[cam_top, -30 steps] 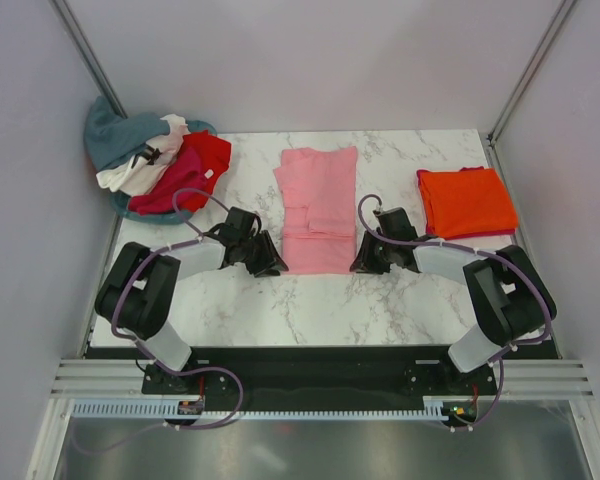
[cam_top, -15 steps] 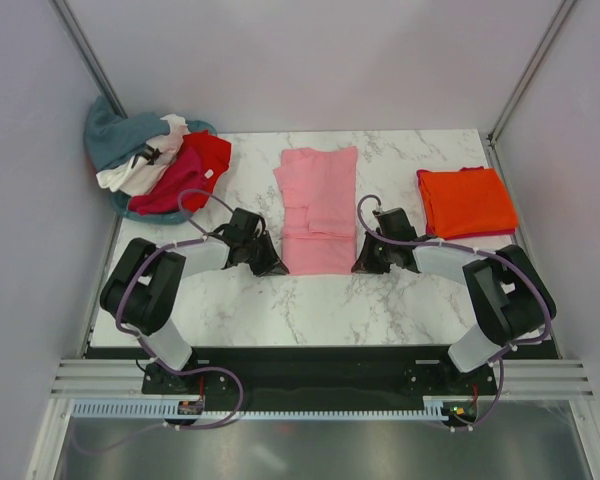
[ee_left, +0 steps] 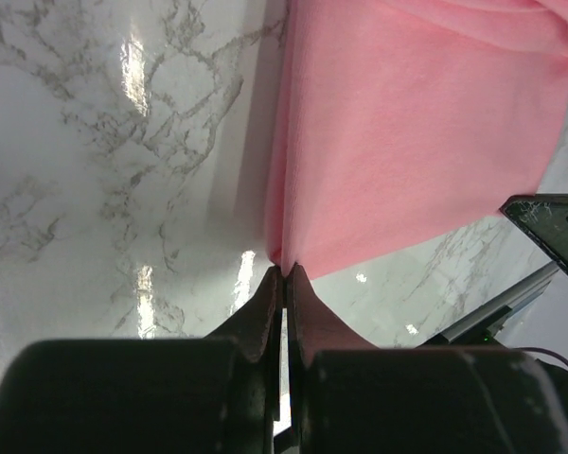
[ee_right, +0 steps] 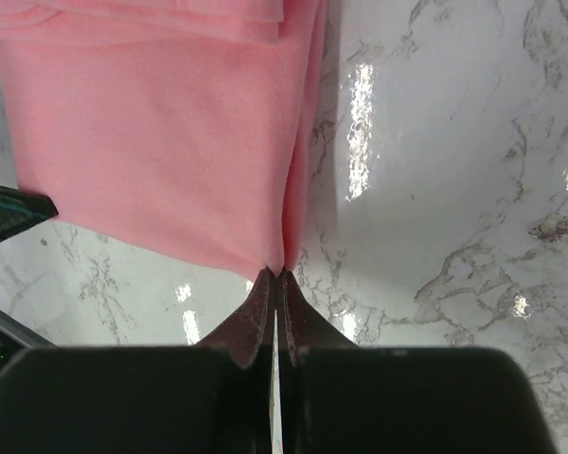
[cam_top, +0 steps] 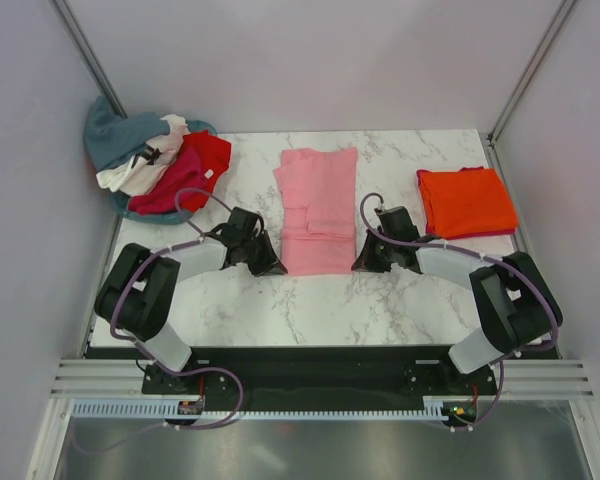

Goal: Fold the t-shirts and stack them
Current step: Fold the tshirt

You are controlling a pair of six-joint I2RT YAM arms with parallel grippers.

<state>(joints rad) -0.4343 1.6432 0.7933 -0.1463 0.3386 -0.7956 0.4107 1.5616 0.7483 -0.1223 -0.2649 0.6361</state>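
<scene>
A light pink t-shirt (cam_top: 317, 210) lies partly folded in the middle of the marble table (cam_top: 310, 305). My left gripper (cam_top: 277, 266) is shut on its near left corner, the pink cloth (ee_left: 407, 142) pinched at the fingertips (ee_left: 285, 270). At the near right corner my right gripper (cam_top: 357, 265) is shut on the same shirt (ee_right: 161, 142), its tips (ee_right: 275, 273) nipping the edge. A folded bright orange t-shirt (cam_top: 467, 202) lies at the right. Red (cam_top: 202, 158), white (cam_top: 130, 172) and teal-grey (cam_top: 110, 130) shirts sit heaped at the back left.
The heap of shirts rests in a teal basket (cam_top: 130, 210) against the left wall. Grey walls close in the table on both sides and at the back. Bare marble lies between the pink shirt and the arm bases.
Both grippers have closed on the near corners of the pink shirt. The arms have hardly shifted.
</scene>
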